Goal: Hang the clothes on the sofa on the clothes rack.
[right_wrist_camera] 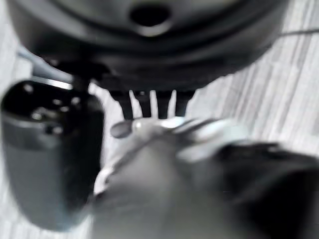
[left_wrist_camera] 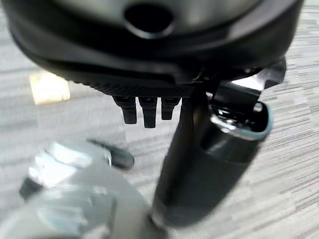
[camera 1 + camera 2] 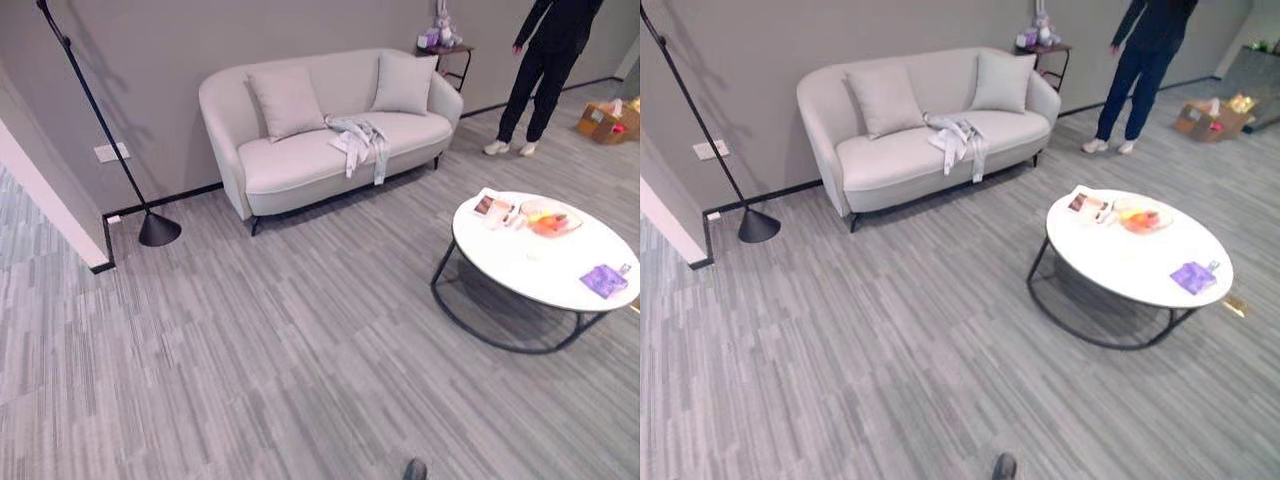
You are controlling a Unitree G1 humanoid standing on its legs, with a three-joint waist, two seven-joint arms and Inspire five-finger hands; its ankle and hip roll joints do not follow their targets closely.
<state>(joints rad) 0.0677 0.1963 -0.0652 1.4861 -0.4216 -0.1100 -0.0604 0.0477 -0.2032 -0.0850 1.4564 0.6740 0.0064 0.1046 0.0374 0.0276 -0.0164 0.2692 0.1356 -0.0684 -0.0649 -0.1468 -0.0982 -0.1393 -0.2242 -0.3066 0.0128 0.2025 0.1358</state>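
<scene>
A: Left to right?
B: Black floor lamp by the wall, then pale sofa with two cushions. Light grey clothes lie crumpled on the seat near its middle, one part hanging over the front edge.
A: Beyond that?
B: Round white table with small items on it, a person standing behind it.
A: Hands?
B: Left hand and right hand both over bare floor, fingers hanging straight, holding nothing.
</scene>
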